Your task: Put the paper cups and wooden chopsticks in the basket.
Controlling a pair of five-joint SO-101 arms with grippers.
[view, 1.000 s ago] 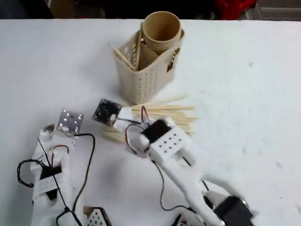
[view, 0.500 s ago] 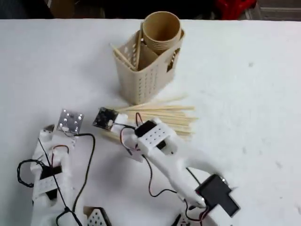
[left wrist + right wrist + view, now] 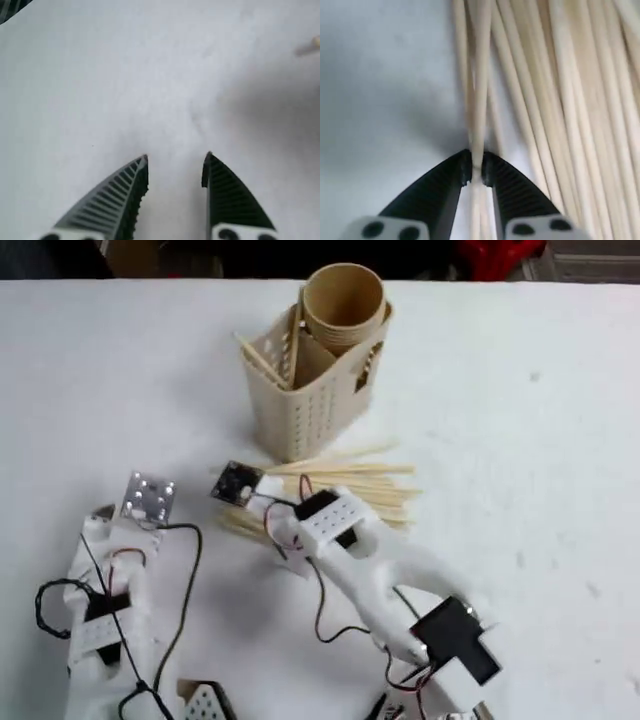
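Right end effector: I see it almost pressed together, its tips pinching a single wooden stick.
Pinched chopstick: it sits at the edge of the pile, lying slightly crossed over the stick beside it. I cannot tell whether it is lifted off the table.
Chopstick pile: a loose bundle lying flat on the table, just in front of the basket. The sticks are roughly parallel and fan out a little at one end.
Basket: beige with perforated walls, standing upright towards the far middle of the table, close to the pile.
Paper cups: a nested stack standing upright inside the basket on one side, with the top rim well above the basket's rim.
Sticks in basket: a few chopsticks lean in the other side of the basket, their ends poking out over the rim.
Right arm: it runs from the near table edge up to the pile, with its wrist over the end of the pile that is closer to the left arm.
Left end effector: I see the fingers spread and holding nothing, with bare table under them.
Left arm: it is by the near edge of the table, well apart from the pile and the basket.
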